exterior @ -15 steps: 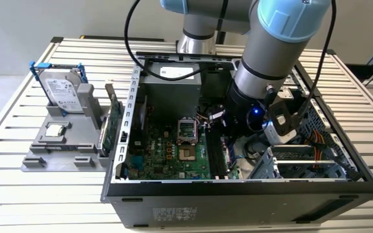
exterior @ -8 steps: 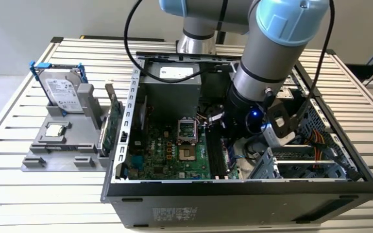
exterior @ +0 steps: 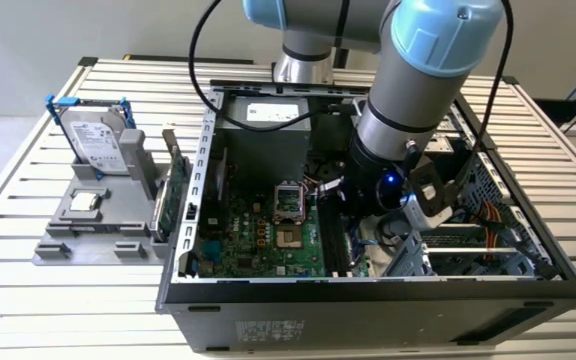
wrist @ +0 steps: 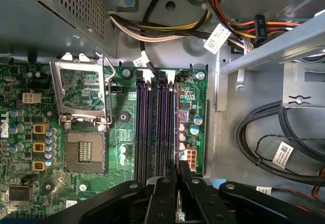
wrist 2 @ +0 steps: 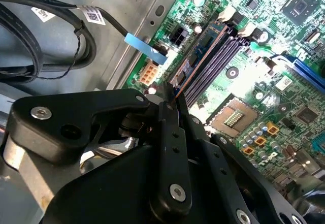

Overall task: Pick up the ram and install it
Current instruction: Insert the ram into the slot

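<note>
Nearest your lens in both wrist views stands the black claw [wrist 2: 170,99], its two fingers [wrist: 167,193] drawn close together and clenched on the ram [wrist 2: 195,64]; you see the ram edge-on in the second wrist view, a thin board held upright between the fingertips and lying along the outermost of the dark memory slots [wrist: 160,127]; whether it is fully seated, you cannot tell. In the exterior view the arm [exterior: 408,112] reaches down into the open computer case [exterior: 368,300], with the claw low over the green motherboard [exterior: 258,240]; at nine o'clock from the case, on the slatted bench [exterior: 28,285], a grey fixture [exterior: 93,232] carries the silver hard drive [exterior: 98,142] with blue rails and a green card [exterior: 173,202] on edge.
</note>
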You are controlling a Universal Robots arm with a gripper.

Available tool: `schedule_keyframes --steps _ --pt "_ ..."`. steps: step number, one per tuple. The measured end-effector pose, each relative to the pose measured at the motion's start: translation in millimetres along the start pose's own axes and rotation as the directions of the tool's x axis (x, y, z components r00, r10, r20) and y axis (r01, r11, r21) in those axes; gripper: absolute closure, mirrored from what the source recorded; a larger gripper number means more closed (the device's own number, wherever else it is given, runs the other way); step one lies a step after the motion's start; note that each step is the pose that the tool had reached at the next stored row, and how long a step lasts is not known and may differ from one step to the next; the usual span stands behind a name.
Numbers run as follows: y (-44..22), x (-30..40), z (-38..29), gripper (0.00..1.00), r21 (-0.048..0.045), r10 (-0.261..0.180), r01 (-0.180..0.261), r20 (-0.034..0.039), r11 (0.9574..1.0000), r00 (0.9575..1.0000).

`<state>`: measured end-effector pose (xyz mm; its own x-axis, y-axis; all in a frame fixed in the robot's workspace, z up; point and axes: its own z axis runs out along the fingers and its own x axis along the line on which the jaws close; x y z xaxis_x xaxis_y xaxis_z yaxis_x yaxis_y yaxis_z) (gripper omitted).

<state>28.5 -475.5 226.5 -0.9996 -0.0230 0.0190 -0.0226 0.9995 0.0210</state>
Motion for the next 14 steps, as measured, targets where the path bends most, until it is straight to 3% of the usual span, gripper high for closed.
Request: schedule_keyframes --steps 14 --pt "-1.9 2.3 7.3 1.00 -0.0001 -0.008 0.008 -0.0002 1.0000 1.0000"
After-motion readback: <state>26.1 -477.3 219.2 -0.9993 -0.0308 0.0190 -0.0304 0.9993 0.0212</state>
